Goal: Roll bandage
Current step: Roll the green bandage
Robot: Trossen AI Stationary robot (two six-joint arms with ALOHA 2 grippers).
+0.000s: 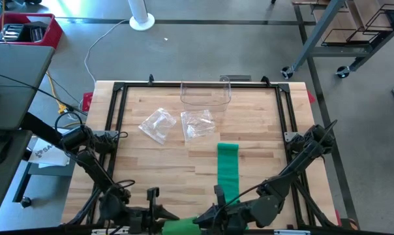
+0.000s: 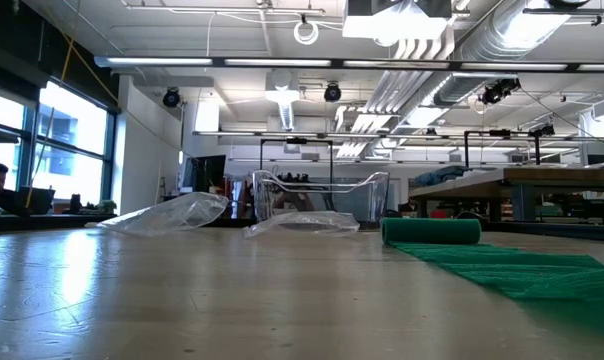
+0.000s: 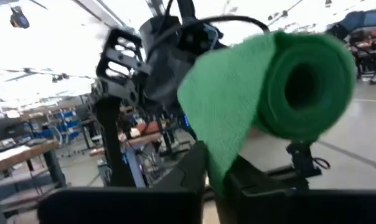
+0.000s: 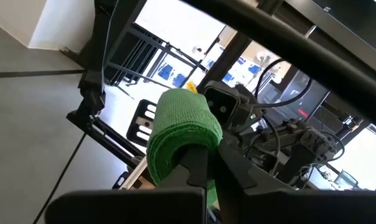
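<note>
At the near edge of the table (image 1: 158, 171), the left gripper (image 1: 163, 222) and right gripper (image 1: 210, 219) are both clamped on a green bandage (image 1: 228, 171) roll separate from the strip on the table, held up between them; to roll well, I judge they should keep the roll square to its loose end and that end taut, taking turns to regrip so it stays tight. The wrist views show the pinched roll end-on, which the overhead view hides, while the low view alone shows a second small roll at the strip's far end, with plastic bags (image 2: 172, 214) and a clear tray (image 2: 317, 195) beyond.
</note>
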